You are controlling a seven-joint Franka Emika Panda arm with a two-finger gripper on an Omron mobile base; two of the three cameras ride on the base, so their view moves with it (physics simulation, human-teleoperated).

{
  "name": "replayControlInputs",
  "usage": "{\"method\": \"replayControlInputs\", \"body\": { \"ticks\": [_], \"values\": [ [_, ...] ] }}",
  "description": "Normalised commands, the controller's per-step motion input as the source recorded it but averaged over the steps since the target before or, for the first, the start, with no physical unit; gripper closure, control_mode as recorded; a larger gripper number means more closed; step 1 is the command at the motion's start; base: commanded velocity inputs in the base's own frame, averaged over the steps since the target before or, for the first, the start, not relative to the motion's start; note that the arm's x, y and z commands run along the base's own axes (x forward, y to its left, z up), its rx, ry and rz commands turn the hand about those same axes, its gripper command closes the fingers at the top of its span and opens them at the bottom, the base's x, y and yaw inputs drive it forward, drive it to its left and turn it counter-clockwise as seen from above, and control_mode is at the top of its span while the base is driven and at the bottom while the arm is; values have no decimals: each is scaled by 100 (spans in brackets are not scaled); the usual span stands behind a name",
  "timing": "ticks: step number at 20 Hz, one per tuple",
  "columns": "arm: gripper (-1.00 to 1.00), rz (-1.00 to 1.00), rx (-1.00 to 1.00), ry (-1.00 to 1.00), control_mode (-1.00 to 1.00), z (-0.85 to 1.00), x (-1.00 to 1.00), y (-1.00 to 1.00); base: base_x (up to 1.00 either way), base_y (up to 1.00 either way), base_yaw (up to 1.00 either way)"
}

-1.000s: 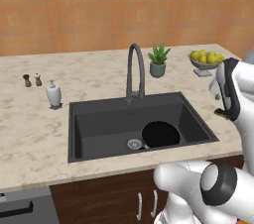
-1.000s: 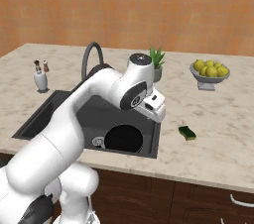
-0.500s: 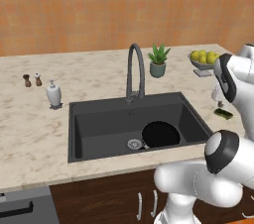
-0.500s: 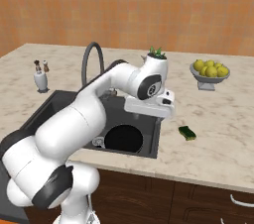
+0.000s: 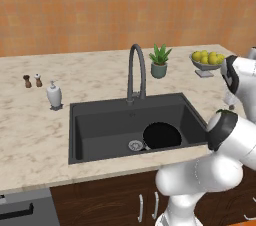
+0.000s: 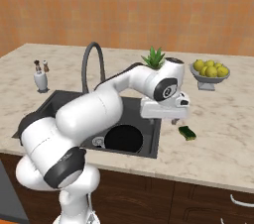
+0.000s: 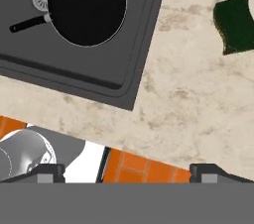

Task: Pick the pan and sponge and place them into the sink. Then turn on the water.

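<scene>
Claw (image 7: 127, 172) wide open, empty, above counter (image 7: 188, 99), near sponge (image 7: 235, 25)

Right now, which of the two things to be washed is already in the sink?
The pan: it lies in the sink beside the drain, while the sponge is on the counter to the sink's right.

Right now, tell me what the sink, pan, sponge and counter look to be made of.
Sink: dark grey, matte, like composite stone, no shine.
Pan: flat black, probably coated metal, with a thin pale rim.
Sponge: yellow foam under a dark green scouring face.
Counter: beige mottled stone look, marble or laminate, can't tell which.
</scene>
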Motion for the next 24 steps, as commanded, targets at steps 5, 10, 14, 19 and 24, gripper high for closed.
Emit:
{"method": "replayControlInputs", "body": {
  "ticks": [5, 10, 14, 19, 24],
  "values": [
    [-100, 9, 0, 0, -100, -30, 37, -33, 0, 0, 0],
    [-100, 7, 0, 0, -100, -26, 31, -33, 0, 0, 0],
    [-100, 7, 0, 0, -100, -31, 34, -22, 0, 0, 0],
    [-100, 6, 0, 0, -100, -36, 38, -21, 0, 0, 0],
    [-100, 6, 0, 0, -100, -26, 31, -26, 0, 0, 0]
  ]
}}
